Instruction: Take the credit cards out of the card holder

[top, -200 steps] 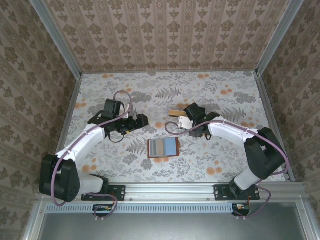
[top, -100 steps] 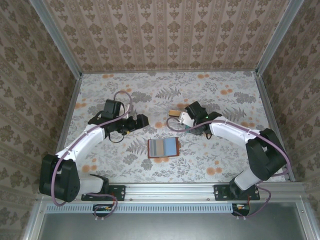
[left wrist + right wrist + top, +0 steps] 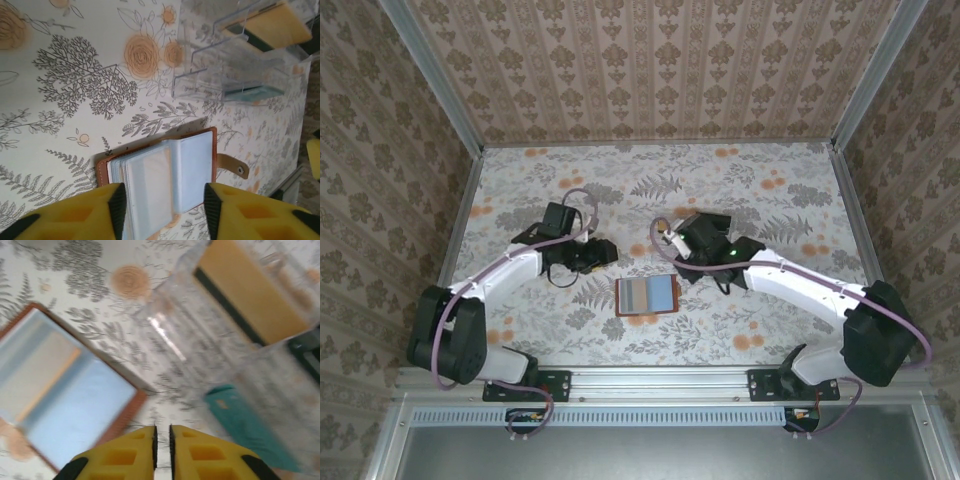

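Card holder (image 3: 647, 296) lies open, brown rim, blue-grey lining.

I see the card holder (image 3: 647, 296) lying open and flat on the floral table (image 3: 770, 180), pale lining up, brown rim round it. The left gripper (image 3: 605, 251) is just beyond its far left corner, not touching. The right gripper (image 3: 669, 240) is just beyond its far edge. Both grippers' jaws are partly open; I can't read whether they're moving.
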Available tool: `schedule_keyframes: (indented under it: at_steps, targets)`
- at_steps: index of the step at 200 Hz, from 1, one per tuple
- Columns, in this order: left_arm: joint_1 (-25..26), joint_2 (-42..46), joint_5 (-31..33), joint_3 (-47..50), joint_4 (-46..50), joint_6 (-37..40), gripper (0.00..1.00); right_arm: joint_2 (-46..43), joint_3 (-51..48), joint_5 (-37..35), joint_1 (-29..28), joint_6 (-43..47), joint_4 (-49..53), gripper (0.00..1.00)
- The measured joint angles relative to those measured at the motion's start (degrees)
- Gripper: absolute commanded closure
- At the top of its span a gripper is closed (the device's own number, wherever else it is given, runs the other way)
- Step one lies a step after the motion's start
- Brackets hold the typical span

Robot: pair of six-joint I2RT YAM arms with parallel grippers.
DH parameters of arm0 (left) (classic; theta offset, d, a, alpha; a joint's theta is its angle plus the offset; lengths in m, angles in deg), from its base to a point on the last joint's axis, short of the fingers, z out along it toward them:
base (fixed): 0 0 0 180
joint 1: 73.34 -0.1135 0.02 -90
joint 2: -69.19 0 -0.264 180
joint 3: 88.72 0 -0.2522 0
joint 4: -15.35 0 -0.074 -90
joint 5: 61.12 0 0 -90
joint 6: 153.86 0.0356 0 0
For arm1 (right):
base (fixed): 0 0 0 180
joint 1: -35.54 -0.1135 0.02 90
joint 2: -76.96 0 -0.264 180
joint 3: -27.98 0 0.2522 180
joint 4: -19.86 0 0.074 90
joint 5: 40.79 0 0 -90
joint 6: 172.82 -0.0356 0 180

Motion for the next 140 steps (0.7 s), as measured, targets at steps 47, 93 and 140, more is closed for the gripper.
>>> schedule_keyframes:
  at_steps: [47,93,140]
  targets:
    - [4.46,-1.97,1.07,0.85,0.0,-1.01,0.91,8.66,-0.55,3.02,-2.29,-15.96,-1.25,0.88]
    - [6.23,-3.15,1.84,2.82,0.0,-1.07,0.91,11.26,-5.97,4.79,-2.97,-24.37,-4.48,0.88]
    - [7.15,-4.22,1.95,4.31,-0.17,-1.07,0.88,12.09,-7.91,5.35,-3.87,-28.63,-7.87,0.87]
